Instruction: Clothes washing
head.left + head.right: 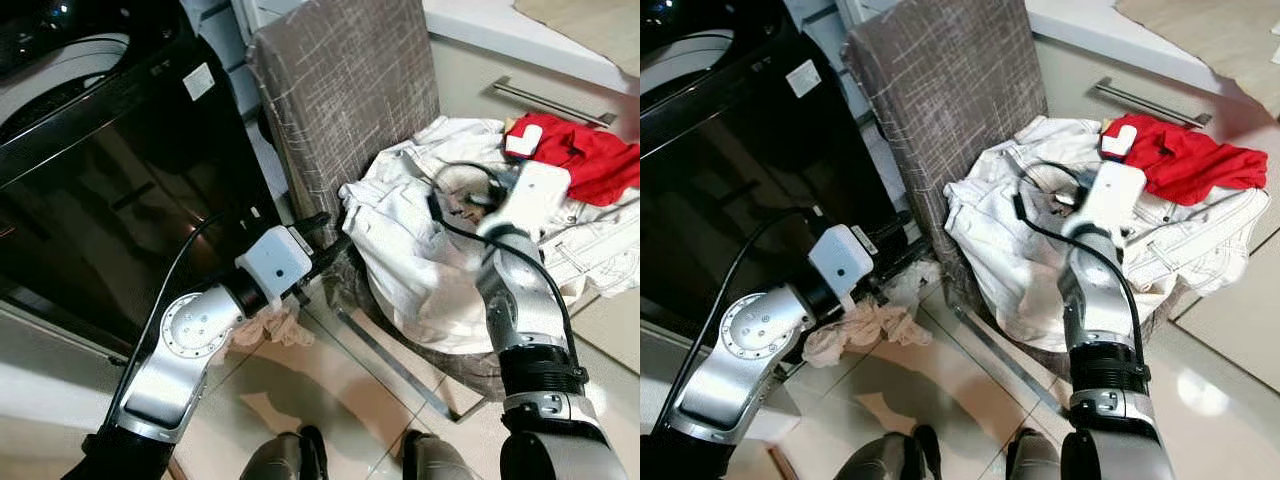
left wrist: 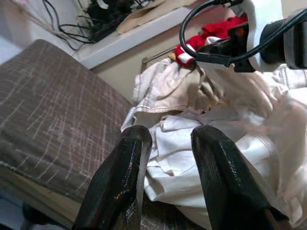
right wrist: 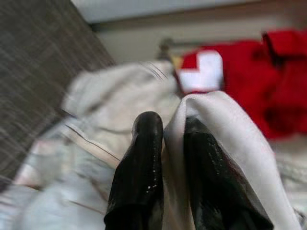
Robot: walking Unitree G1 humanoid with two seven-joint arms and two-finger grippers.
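A heap of white clothes (image 1: 420,250) lies on the seat of a grey-brown upholstered chair (image 1: 340,90), with a red garment (image 1: 590,155) on its far right side. My right gripper (image 3: 172,124) is raised just above the heap, shut on a fold of white cloth (image 3: 211,115). My left gripper (image 2: 170,136) is open and holds nothing, hovering by the chair's left edge, just short of the heap. The black washing machine (image 1: 100,150) stands to the left. A small beige cloth (image 1: 860,330) lies on the floor under my left arm.
Behind the chair runs a beige cabinet with a metal drawer handle (image 1: 550,100) and a pale counter (image 1: 500,25). The floor (image 1: 330,390) is glossy tile. My own feet (image 1: 300,450) show at the bottom. The chair stands close beside the machine's right side.
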